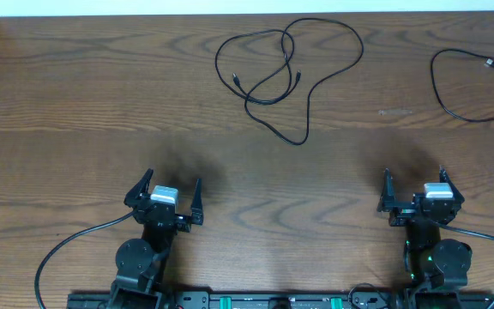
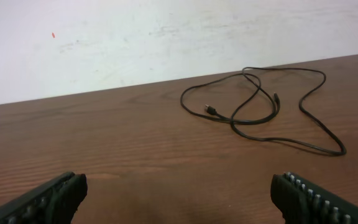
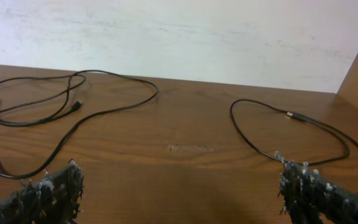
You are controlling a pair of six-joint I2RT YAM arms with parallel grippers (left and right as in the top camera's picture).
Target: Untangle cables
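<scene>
Fingers (image 2: 48,199) of L gripper (image 2: 179,186) sit at bottom edge of L wrist view, ribbed black pads, spread wide w/ bare table (image 2: 104,143) between, nothing held. R gripper (image 3: 180,174) likewise: jaws wide apart, pads rough and flecked, empty. Overhead: L gripper (image 1: 174,178) near front-left of table (image 1: 58,103), R gripper (image 1: 413,172) near front-right, both raised above the wood, pointing toward far edge, well apart from each other and from any cord. Cables all at far side. Main tangle (image 1: 264,103) lies far-centre, thin black cord in loose loops crossing over itself near the top; two small plug ends show inside the loops, one left (image 1: 237,80), one right (image 1: 299,75); a long narrow loop trails toward the near side. Can't tell if tangle is one cord or two. From L wrist the tangle (image 2: 260,122) lies ahead and to the right, flat on the wood; from R wrist it (image 3: 129,107) lies ahead-left. 2nd cable (image 1: 434,73) lies far-right, a single open curve, apart from the tangle, partly cut off by frame edge, plug (image 1: 490,62) at its upper end. R wrist shows 2nd cable (image 3: 236,127) ahead-right, its near curve passing just behind the right finger. White wall (image 2: 166,37) beyond far edge.
</scene>
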